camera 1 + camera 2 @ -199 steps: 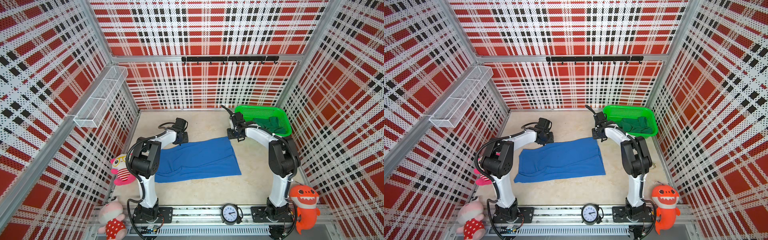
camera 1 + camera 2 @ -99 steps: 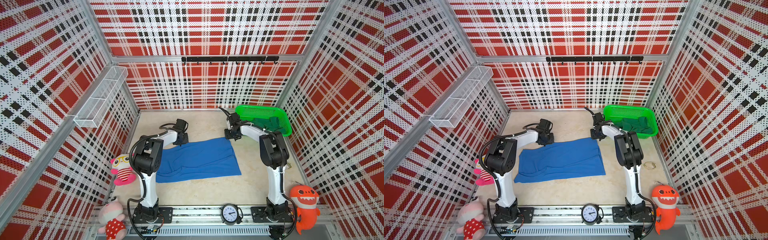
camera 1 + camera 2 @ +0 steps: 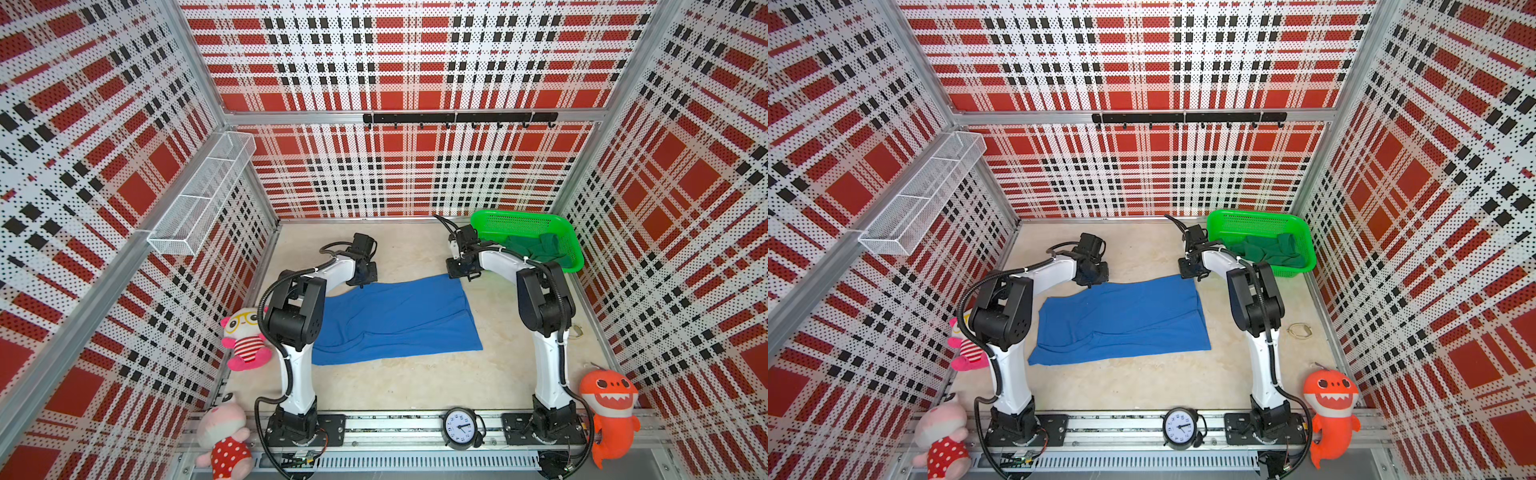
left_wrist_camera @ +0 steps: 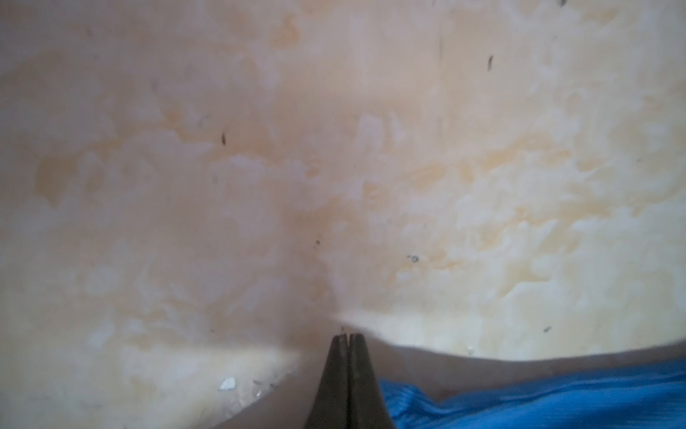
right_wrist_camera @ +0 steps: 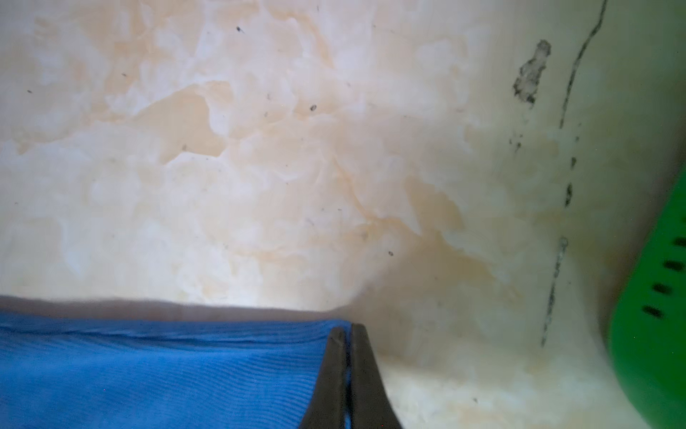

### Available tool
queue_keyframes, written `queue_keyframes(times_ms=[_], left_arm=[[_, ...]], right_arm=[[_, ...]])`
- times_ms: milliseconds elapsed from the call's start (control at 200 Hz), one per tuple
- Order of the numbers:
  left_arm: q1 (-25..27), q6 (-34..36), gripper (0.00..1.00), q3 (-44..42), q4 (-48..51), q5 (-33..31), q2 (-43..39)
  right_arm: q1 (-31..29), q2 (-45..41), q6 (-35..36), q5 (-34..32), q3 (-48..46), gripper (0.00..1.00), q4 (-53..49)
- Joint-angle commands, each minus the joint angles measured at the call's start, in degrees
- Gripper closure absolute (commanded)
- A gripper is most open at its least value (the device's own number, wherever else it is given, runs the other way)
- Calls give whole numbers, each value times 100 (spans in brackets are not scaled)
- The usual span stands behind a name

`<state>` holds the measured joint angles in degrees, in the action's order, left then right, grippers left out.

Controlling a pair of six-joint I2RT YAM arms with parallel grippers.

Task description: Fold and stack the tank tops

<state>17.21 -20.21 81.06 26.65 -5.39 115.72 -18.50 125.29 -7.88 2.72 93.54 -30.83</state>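
Right fingers (image 5: 330,375) are pinching the limp blue tank top (image 3: 395,316) by a far corner. Left fingers (image 4: 332,379) are resting closed beside the other, hold unclear.

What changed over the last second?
Both grippers closed at the far edge of the blue tank top. The right gripper pinched its corner. The left gripper shut beside the cloth, hold unclear. The right arm swung its elbow inward. The cloth lies where it was, and the dark green tank top stays in the basket.
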Motion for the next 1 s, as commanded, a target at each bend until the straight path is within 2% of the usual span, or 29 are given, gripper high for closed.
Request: queue_keyframes(times_ms=[0, 256, 516, 737, 997], left_arm=[[20, 233, 100, 244, 86, -133, -74], [191, 412, 100, -152, -18, -558, -639], [677, 106, 100, -1629, -666, -1209, -1832], [1010, -662, 100, -2925, -939, -1515, -2845], [1392, -1580, 100, -4065, -1026, -1483, -3515]], right_arm=[[40, -339, 569, -6, 13, 100, 261], [44, -1163, 1656, 278, -1013, 100, 1103], [47, -2387, 2379, 553, -2747, 100, 2441], [40, -3311, 2238, 731, -4034, 100, 3173], [22, -4229, 1550, 947, -4878, 100, 2893]])
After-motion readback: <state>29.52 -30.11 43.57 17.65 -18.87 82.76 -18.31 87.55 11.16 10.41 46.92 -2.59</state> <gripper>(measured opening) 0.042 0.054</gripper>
